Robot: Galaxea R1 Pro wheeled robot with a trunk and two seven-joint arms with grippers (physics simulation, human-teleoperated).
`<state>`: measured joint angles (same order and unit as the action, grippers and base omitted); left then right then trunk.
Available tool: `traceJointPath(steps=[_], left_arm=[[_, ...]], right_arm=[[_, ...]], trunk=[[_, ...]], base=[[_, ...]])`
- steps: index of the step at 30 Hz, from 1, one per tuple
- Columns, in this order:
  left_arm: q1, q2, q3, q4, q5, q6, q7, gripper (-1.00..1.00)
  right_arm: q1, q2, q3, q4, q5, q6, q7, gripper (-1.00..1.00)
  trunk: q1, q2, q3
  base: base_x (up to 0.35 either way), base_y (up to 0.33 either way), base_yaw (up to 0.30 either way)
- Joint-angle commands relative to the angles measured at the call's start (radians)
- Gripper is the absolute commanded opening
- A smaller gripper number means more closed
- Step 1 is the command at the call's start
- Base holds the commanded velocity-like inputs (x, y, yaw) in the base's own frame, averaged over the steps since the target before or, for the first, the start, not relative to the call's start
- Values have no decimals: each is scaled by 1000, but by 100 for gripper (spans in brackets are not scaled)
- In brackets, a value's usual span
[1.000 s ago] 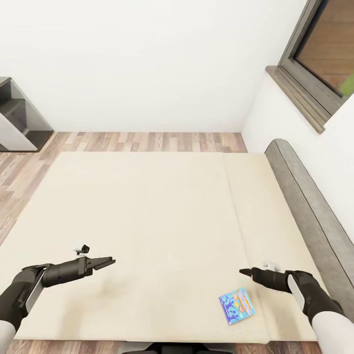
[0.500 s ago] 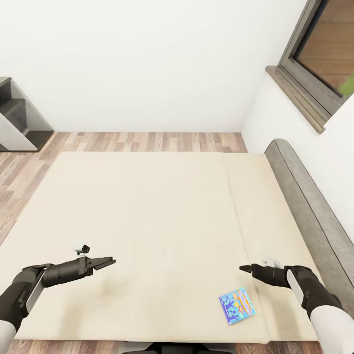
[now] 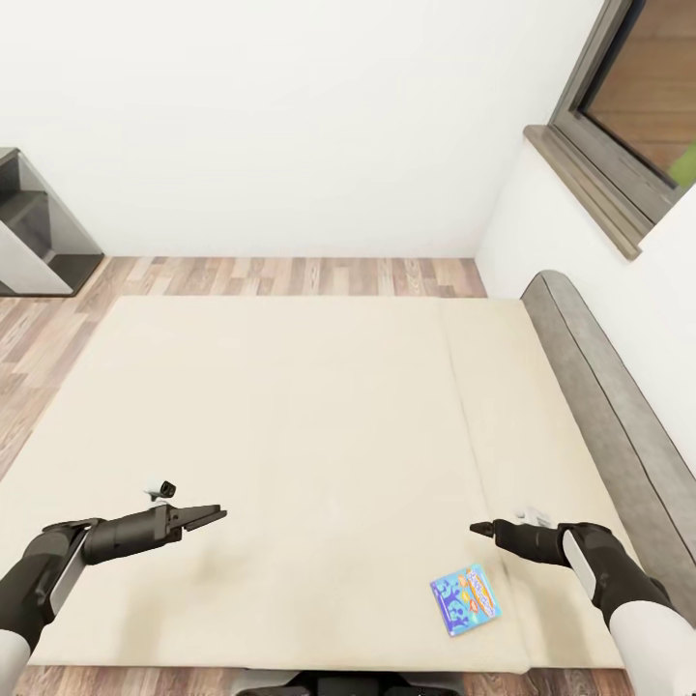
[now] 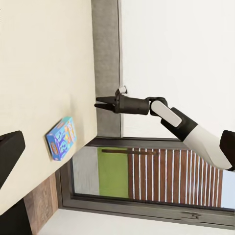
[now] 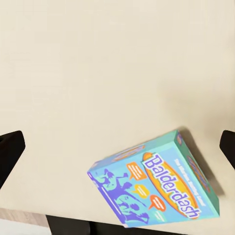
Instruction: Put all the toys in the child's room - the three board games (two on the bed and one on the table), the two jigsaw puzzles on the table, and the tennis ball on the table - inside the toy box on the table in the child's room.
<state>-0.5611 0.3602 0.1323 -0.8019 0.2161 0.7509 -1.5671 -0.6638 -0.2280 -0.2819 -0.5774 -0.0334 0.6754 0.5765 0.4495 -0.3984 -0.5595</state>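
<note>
One board game (image 3: 465,599), a flat blue box with orange marks, lies on the bed (image 3: 290,406) near its front right corner. My right gripper (image 3: 477,529) hovers just beyond the box and a little above the cream mattress. In the right wrist view its fingers (image 5: 11,147) stand wide apart on either side of the board game (image 5: 156,181), so it is open and holds nothing. My left gripper (image 3: 217,513) hangs over the front left of the mattress, open and empty. The left wrist view looks across at the board game (image 4: 61,138) and the right gripper (image 4: 98,104).
A grey padded headboard (image 3: 599,387) runs along the bed's right side under a dark-framed window (image 3: 638,106). A grey stepped shelf unit (image 3: 34,232) stands at the far left on the wood-plank floor (image 3: 290,277). White walls close off the back.
My right arm has shifted slightly, its wrist drawing a little to the right. The board game and the left arm have stayed put. The view has tilted by a few pixels.
</note>
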Motion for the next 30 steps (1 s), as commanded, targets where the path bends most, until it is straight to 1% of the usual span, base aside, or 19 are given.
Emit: traceJointPath(steps=[1, 8, 13, 15, 18, 21, 30], left_arm=[[0, 1, 0, 0, 0, 10, -4, 100], [0, 3, -2, -19, 7, 9, -4, 100], [19, 3, -5, -98, 13, 15, -4, 100], [51, 2, -6, -168, 16, 23, -4, 100], [71, 2, -6, -219, 24, 35, -4, 100], [90, 2, -6, -255, 39, 50, -4, 100], [104, 1, -6, -284, 51, 59, -4, 100]], right_arm=[[-1, 0, -4, -1, -3, 8, 2, 100], [0, 0, 0, 9, -3, 9, 3, 100], [0, 0, 29, 12, -3, 11, 3, 100], [0, 0, 53, 12, -4, 12, 3, 100], [0, -1, 67, 13, -4, 13, 2, 100], [0, -1, 76, 13, -5, 13, 2, 100], [0, 0, 82, 13, -5, 13, 2, 100]], trunk=[[0, -2, -3], [0, -2, -14], [0, -2, -22], [0, -2, -25], [0, -2, -30], [0, -2, -35], [0, -2, -50]], base=[[0, 0, 0], [0, 0, 0], [0, 0, 0], [0, 0, 0], [0, 0, 0], [0, 0, 0], [0, 0, 0]])
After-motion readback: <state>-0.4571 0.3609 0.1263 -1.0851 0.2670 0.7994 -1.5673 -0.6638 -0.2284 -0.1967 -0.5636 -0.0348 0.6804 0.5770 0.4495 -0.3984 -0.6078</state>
